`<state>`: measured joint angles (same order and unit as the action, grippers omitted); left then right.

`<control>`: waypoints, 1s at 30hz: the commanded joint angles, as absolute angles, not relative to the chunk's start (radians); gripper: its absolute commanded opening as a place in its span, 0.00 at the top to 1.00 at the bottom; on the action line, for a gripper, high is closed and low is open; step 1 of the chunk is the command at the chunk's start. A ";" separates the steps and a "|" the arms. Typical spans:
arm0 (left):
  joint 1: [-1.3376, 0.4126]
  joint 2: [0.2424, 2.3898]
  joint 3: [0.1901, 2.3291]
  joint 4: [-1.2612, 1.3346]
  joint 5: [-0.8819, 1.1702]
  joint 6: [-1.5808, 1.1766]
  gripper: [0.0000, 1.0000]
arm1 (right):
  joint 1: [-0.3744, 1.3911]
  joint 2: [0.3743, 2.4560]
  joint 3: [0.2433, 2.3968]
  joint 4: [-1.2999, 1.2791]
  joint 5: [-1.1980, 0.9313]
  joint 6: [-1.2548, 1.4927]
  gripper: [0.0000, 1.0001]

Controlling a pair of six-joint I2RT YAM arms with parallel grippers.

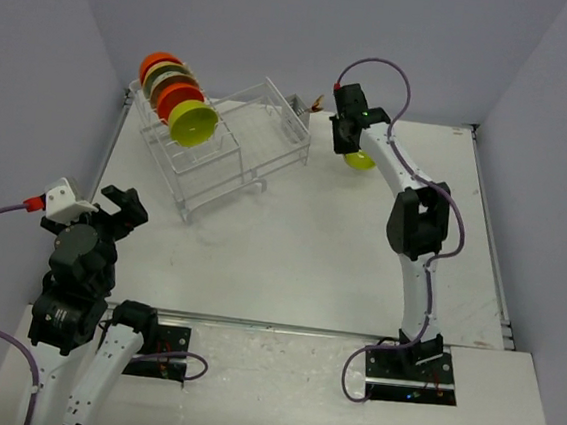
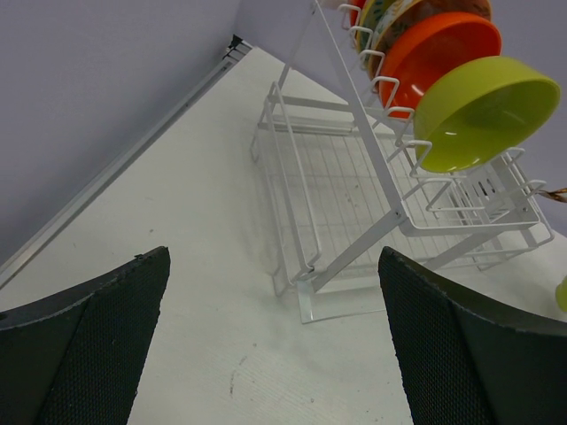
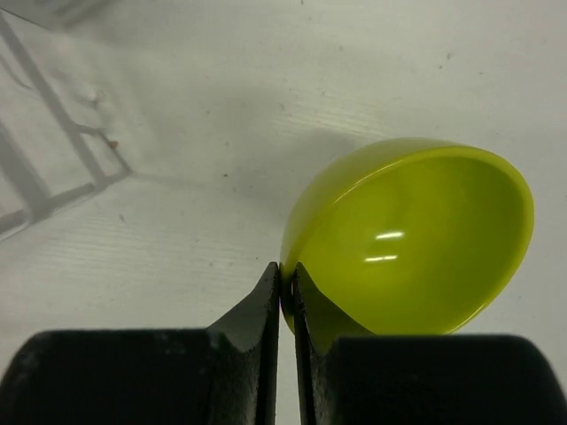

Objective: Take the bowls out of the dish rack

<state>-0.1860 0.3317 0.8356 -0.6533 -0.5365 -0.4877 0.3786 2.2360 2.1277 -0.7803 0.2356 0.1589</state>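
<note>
The dish rack (image 1: 231,147) stands at the table's back left and also shows in the left wrist view (image 2: 354,195). Several bowls stand on edge in its raised end: a lime-green bowl (image 1: 193,123) at the front, an orange-red one (image 1: 177,99) behind, a patterned one and another orange one further back. In the left wrist view the green bowl (image 2: 483,111) and orange bowl (image 2: 434,53) show. My right gripper (image 1: 348,143) is shut on the rim of another lime-green bowl (image 3: 416,239), held just right of the rack. My left gripper (image 1: 115,206) is open and empty, near the rack's front corner.
A small side cup (image 1: 298,106) sits at the rack's back right corner. Grey walls close in the table on the left, back and right. A metal rail (image 1: 253,322) runs along the table's near edge.
</note>
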 commanded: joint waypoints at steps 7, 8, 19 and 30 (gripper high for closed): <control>-0.199 0.339 0.831 -0.621 -0.537 -0.488 0.00 | 0.362 2.454 2.373 -1.048 0.248 -0.064 1.00; -0.199 0.339 0.831 -0.620 -0.537 -0.488 0.00 | 0.362 2.457 2.364 -1.048 0.253 -0.066 1.00; -0.199 0.336 0.831 -0.620 -0.538 -0.488 0.00 | 0.362 2.164 2.281 -0.988 0.195 0.081 0.39; -0.193 0.331 0.835 -0.630 -0.572 -0.503 0.00 | 0.576 1.393 1.250 0.309 -0.161 1.036 0.11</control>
